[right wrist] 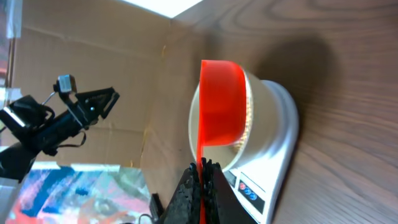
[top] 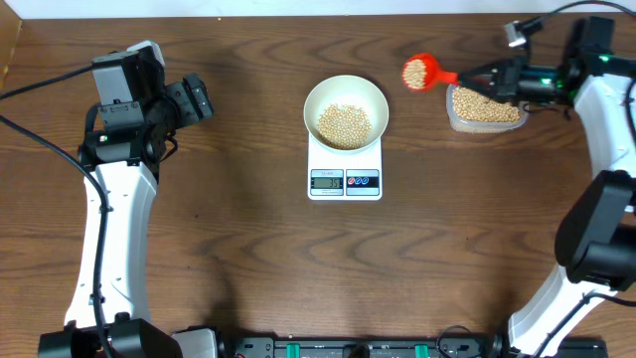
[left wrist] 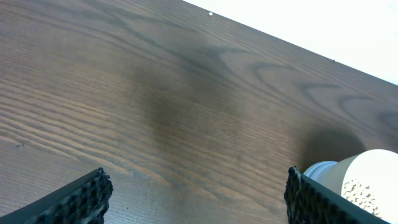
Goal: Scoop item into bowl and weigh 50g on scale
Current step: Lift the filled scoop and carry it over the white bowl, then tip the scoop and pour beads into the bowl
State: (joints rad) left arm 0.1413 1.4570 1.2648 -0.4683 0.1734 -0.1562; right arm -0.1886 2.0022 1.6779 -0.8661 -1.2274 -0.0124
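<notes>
Well, the job looks partly done: the white bowl (top: pixel 345 87) sits square on the scale (top: pixel 345 182), and a fair heap of beans (top: pixel 344 125) already covers its bottom. Whether that makes the wanted weight I cannot say, for the figures on the scale's display (top: pixel 327 181) are too small to read. To the right of the scale and a little behind it, the right gripper (top: pixel 479 77) is clenched on the handle of a red scoop (top: pixel 418 72), which hangs in the air with beans in its cup, short of the bowl. So another load seems meant for tipping in, then a check of the reading. Further right of the scale stands the clear tub (top: pixel 487 128), with plenty of beans in it. Far off on the scale's left, the left gripper (top: pixel 202 99) hangs spread wide and empty above the wooden table (top: pixel 238 229). Nothing lies between scoop and bowl; the risks I see are spilling beans over the rim or overshooting
</notes>
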